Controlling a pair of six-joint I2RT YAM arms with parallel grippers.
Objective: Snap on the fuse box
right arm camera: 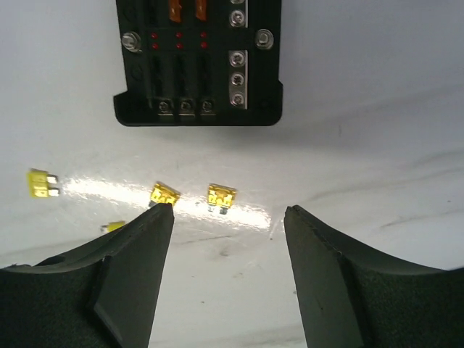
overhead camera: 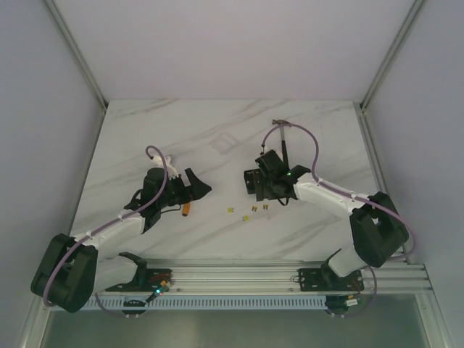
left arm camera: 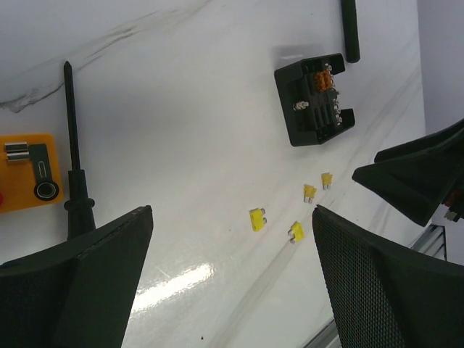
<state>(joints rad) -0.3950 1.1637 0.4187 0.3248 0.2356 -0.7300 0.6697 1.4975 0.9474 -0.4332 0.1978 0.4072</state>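
right gripper [right arm camera: 228, 210]: jaws part-spread, nothing between them, low over bare table just short of the fuse box [right arm camera: 197, 65]. The box sits top centre of the right wrist view and is cut by the upper edge. It is black moulded plastic, squarish, with the top open: slots, silver screw terminals, a row of red dots and two orange fuses at the far end. In the way: two of the yellow fuses [right arm camera: 221, 197] lie right at the fingertips, two more toward the left of frame. left gripper [left arm camera: 230, 210]: jaws fully wide, empty; its fingers [left arm camera: 377, 290] are black with mesh-textured pads. It is well apart from the box, which shows upper right in the left wrist view, with the four yellow fuses scattered between. Same view: a flat orange block [left arm camera: 25, 170] at the left edge, a thin pointed black probe [left arm camera: 72, 145] just beside it, and a second black rod [left arm camera: 350, 29] at the top near the box. Top view: the box is centre-right at the right gripper, and a faint clear rectangular piece [overhead camera: 221, 143] lies upper centre, apart from both arms. The table [overhead camera: 145, 123] is flat, glossy, white marble-pattern. There is room to move toward the top of frame. White walls stand on both sides, and an aluminium rail [overhead camera: 239, 275] runs along the bottom edge.
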